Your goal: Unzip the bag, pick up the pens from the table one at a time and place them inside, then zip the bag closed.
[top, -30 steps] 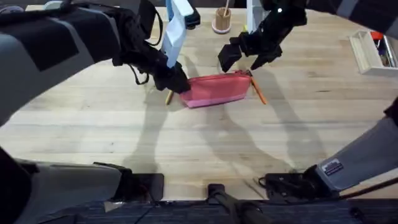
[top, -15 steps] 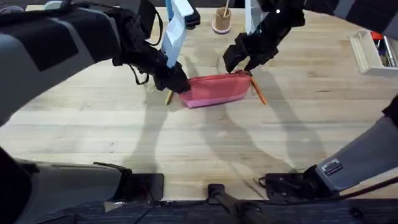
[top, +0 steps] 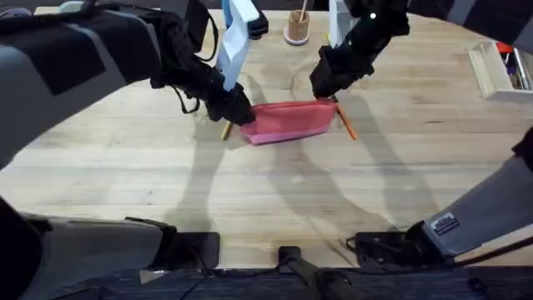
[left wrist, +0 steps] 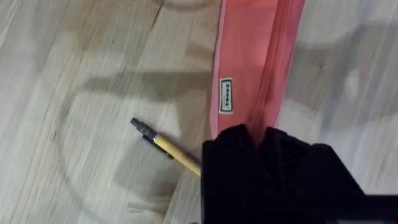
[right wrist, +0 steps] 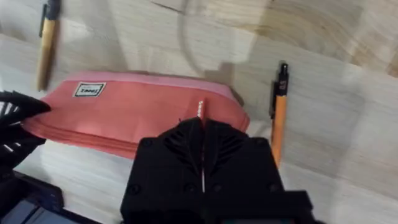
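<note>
Overhead, left hand (top: 237, 111) clamping bag (top: 287, 121), right hand (top: 326, 83) pinching zipper pull (right wrist: 200, 109), pens flanking.

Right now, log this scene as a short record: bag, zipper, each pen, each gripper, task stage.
bag: pink pouch standing upright on the table
zipper: looks closed along the top edge
yellow pen: on the table beside the bag's left end, outside it
orange pen: on the table beside the bag's right end, outside it
left gripper: jaws shut on the bag's left end
right gripper: at the bag's right end, jaws closed around the zipper pull
task stage: unzipping not yet done; no pen inside
</note>
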Controlling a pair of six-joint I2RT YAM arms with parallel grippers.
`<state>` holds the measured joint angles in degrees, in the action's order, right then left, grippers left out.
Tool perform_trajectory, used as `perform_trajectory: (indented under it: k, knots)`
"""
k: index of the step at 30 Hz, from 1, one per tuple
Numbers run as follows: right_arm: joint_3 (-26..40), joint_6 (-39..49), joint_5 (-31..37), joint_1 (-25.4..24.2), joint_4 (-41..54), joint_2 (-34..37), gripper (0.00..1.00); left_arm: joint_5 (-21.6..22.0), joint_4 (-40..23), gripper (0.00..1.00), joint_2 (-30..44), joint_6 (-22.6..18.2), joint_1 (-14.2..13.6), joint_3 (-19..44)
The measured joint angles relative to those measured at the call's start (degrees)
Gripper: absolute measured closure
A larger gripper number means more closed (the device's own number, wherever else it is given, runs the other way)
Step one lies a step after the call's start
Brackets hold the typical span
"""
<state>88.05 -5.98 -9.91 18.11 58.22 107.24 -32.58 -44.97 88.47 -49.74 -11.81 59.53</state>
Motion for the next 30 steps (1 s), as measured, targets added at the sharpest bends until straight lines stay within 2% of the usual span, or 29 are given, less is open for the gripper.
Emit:
perform_trajectory:
  k: [17, 30]
  knots:
    - [0.1, 0.0, -0.8, 0.0, -0.3, 0.0, 0.971, 0.0, 0.0, 0.959, 0.0, 0.0, 0.0, 0.0]
    - [3.2, 0.5, -3.8, 0.0, 1.4, 0.0, 0.971, 0.0, 0.0, 0.959, 0.0, 0.0, 0.0, 0.0]
